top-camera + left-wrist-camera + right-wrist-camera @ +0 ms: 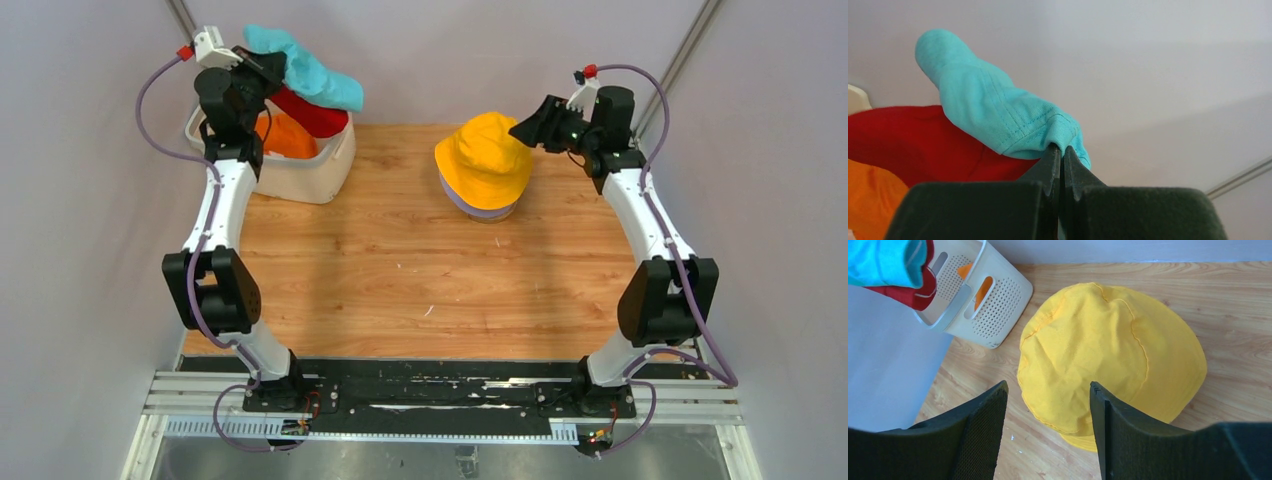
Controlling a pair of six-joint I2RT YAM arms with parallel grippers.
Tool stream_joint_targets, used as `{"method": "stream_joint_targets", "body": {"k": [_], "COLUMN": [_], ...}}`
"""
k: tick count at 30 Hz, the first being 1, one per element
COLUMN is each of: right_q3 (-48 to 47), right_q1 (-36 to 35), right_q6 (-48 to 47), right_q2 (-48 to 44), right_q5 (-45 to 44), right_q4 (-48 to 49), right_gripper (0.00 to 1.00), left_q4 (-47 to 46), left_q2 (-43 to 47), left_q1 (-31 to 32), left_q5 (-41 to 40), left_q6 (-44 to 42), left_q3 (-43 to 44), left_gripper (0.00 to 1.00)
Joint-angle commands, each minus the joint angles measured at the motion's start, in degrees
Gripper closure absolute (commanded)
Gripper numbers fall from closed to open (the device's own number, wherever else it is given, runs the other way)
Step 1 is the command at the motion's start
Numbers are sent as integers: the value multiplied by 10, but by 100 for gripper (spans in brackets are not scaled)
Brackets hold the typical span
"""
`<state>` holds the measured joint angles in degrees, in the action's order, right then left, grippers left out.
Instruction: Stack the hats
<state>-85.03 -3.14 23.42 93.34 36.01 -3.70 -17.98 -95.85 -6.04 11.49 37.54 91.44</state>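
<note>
**Top view.** Two of the five hats are stacked. The yellow hat (487, 155) sits over the lavender hat (480, 211), which shows only as a rim, near the table's (400, 290) far edge and right of centre. The teal hat (305, 65) hangs above the white basket (325, 180) at the far left corner, carried by the left gripper (268, 68). The red hat (312, 115) hangs with the teal hat, and the orange hat (285, 138) lies in the basket. I judge that three hats are left to place. Bare wood lies between basket and stack. The right gripper (522, 128) hovers just beside the stack and may crowd an arrival.

**Left wrist.** The jaws are pinched tight on a fold of the teal hat's (993, 110) brim. The rest of the hat lies against the red hat (923, 145).

**Right wrist.** The right gripper (1048, 387) stands with its jaws apart, holding nothing, above the yellow hat (1108, 360). The basket (998, 310) stands well apart.
</note>
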Motion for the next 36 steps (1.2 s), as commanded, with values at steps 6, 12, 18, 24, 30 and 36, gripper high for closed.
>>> {"method": "stream_joint_targets", "body": {"k": [6, 12, 18, 24, 30, 36], "right_q3": [-106, -286, -425, -440, -453, -452], "right_q1": [-72, -155, -203, -218, -232, -236], "right_q6": [81, 135, 206, 340, 371, 385], "right_q2": [65, 192, 327, 411, 441, 443], "right_q5": [86, 114, 136, 160, 160, 157], "right_q4": [100, 114, 162, 324, 370, 392], "right_gripper": [40, 41, 41, 41, 41, 41], "left_q4": [-125, -133, -178, -223, -255, -275], "left_q2": [35, 39, 38, 38, 35, 30], "left_q1": [-8, -9, -10, -11, -12, -11], "left_q5": [34, 41, 68, 90, 108, 119], "left_q6": [62, 67, 108, 139, 168, 185], "left_q3": [-60, -63, -78, -95, -103, -111], "left_gripper": [100, 100, 100, 100, 100, 100]}}
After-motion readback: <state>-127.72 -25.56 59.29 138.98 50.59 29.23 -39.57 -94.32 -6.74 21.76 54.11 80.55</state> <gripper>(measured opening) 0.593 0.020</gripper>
